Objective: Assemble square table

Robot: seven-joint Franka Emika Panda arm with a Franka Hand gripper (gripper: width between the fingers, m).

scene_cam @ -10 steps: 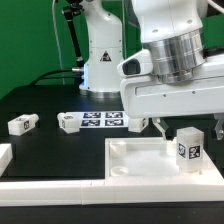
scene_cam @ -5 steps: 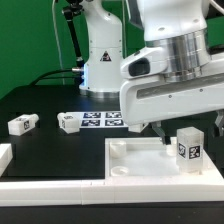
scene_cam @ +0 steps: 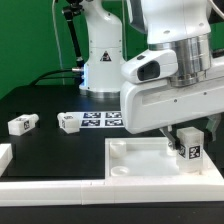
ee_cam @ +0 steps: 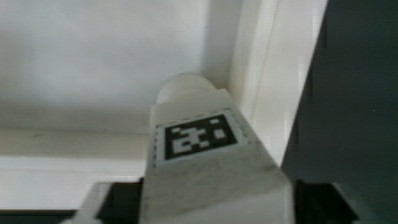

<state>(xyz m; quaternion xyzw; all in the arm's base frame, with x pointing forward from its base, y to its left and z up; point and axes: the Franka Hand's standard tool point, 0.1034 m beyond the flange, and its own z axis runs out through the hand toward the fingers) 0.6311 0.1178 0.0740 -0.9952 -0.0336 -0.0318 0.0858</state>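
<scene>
The square tabletop (scene_cam: 135,160), a white tray with a raised rim, lies at the front of the exterior view. One white tagged leg block (scene_cam: 188,152) stands upright on it near its right end. My gripper (scene_cam: 190,138) has come down over that leg, with a finger on each side. In the wrist view the leg (ee_cam: 210,150) fills the space between the two dark fingers (ee_cam: 121,200), which lie close to its sides, and the gripper is still closing on it. Two more leg blocks (scene_cam: 22,124) (scene_cam: 67,123) lie on the black table at the left.
The marker board (scene_cam: 103,120) lies behind the tabletop in the middle. A long white rail (scene_cam: 60,188) runs along the front edge, with a short white piece (scene_cam: 4,155) at the far left. The arm's base (scene_cam: 103,60) stands at the back.
My gripper has moved down, only slightly, staying astride the standing leg. The other parts have not moved.
</scene>
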